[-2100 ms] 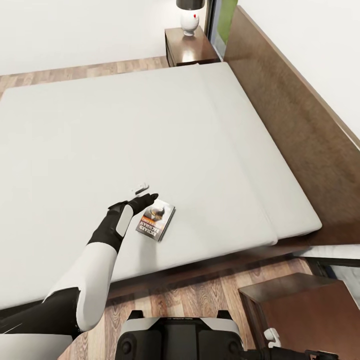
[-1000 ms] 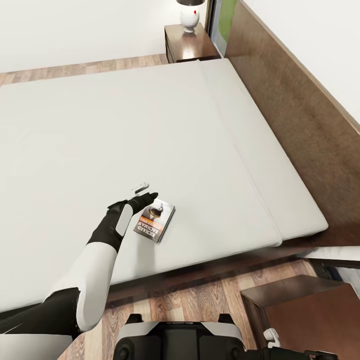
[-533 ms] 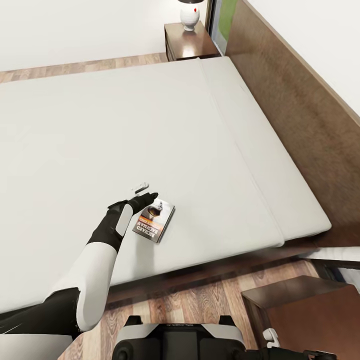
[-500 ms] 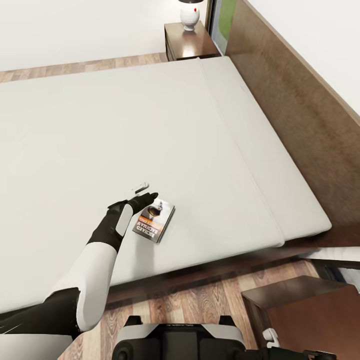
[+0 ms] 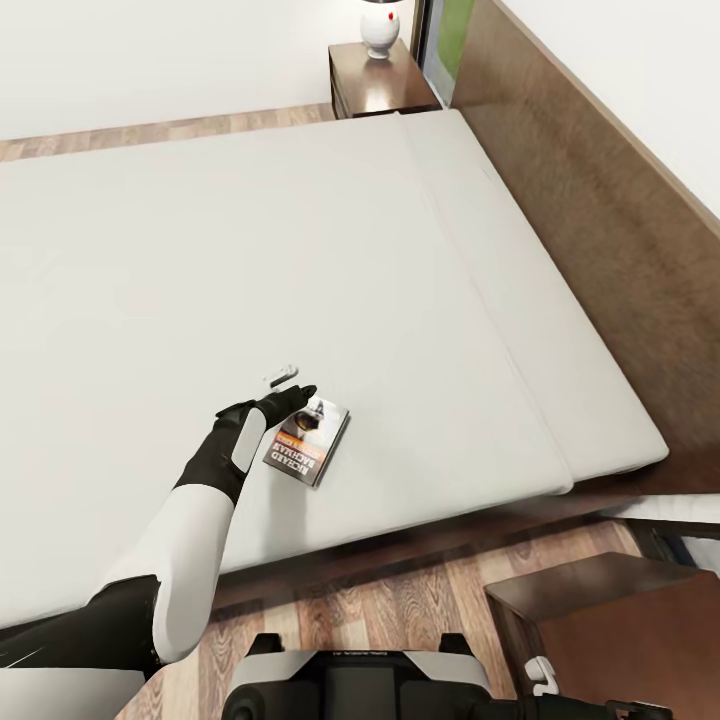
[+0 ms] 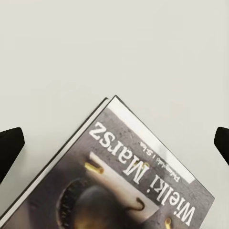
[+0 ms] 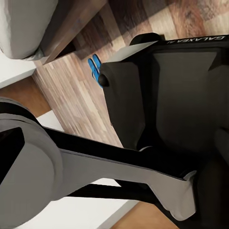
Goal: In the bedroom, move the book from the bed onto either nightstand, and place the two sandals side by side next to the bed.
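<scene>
Left end effector (image 5: pixel 285 388) hovers low over bed (image 5: pixel 330 270), fingers (image 6: pixel 10 147) spread wide apart, gripping nothing. Book (image 5: pixel 307 440) lies flat on mattress just right of it, under and between the fingertips in wrist view. Nightstand (image 5: pixel 382 90) far beyond, at bed's far corner. Right end effector: state can't tell; blue sandals (image 7: pixel 94 69) on floor near bed frame.

A: The bed (image 5: pixel 300 230)?
B: Matt, smooth grey mattress, brown wooden frame.
A: And the book (image 5: pixel 308 446)?
B: Paper, slightly glossy cover. The nightstand (image 5: pixel 380 92) is glossy dark wood; the floor (image 5: pixel 400 600) is wood plank.
</scene>
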{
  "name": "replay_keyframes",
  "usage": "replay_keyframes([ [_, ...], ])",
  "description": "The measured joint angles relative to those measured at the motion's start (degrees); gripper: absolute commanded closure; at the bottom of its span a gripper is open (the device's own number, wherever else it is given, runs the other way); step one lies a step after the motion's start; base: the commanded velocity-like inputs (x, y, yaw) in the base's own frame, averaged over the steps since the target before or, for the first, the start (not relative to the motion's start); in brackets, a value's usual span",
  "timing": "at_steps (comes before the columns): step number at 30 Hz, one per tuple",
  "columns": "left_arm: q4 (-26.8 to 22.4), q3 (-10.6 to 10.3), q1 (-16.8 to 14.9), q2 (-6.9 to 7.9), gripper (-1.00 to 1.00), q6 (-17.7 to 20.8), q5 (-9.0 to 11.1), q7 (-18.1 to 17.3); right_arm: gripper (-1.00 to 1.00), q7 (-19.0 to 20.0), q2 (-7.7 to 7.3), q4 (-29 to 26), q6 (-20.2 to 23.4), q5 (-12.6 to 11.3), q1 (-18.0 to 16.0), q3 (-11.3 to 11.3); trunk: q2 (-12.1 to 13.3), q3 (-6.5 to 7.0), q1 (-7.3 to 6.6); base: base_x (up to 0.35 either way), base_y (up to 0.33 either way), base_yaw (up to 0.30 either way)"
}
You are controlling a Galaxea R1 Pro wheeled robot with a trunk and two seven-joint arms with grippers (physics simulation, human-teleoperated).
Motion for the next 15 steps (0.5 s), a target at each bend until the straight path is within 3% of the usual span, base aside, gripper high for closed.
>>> replay_keyframes([
  [15,0.0,0.0,0.0,0.0,-1.0,0.04,0.0,0.0,-1.0,-0.07,0.0,0.0,0.01,0.0,0.0,0.01,-5.6,-2.51,3.07,0.0,0.0,0.0],
])
